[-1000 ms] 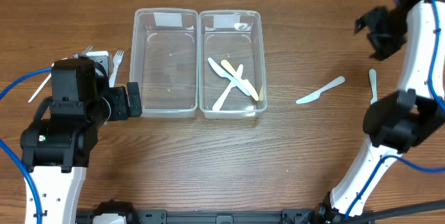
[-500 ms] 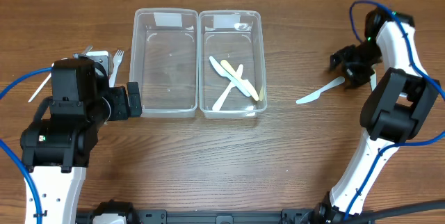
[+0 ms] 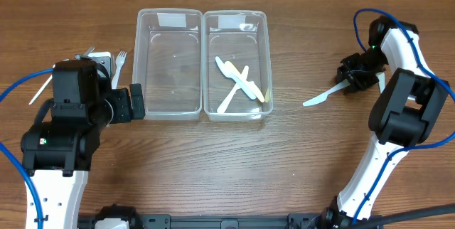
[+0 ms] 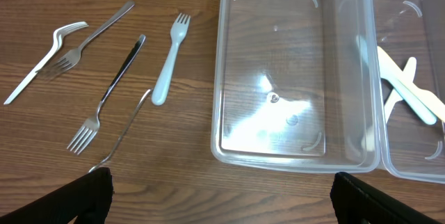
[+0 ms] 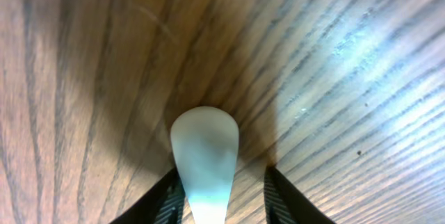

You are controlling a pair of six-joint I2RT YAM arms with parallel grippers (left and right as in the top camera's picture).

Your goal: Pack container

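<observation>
Overhead: we're seeing the right gripper sitting low over the handle end of the knife, right of centre and well apart from the right bin. That bin is holding three plastic pieces. The left bin is holding nothing. The left gripper is parking just beside that bin's outer wall.

Left wrist: the left gripper is gaping wide and gripping nothing. Forks are lying loose on the table, upper left of frame.

Right wrist: the right gripper is straddling the knife handle, not clamping. The finger at lower left is looking close to touching, and the one at lower right is showing a gap.

Risks, as we're judging them:
- The straddle is off-centre, so closing is likely shoving or twisting the knife before it's gripping.
- The plastic is thin and flat on wood, so the pads may be riding over it.
- We're only catching the handle tip, so the blade could be swinging in transit and clipping the bin rim.
</observation>
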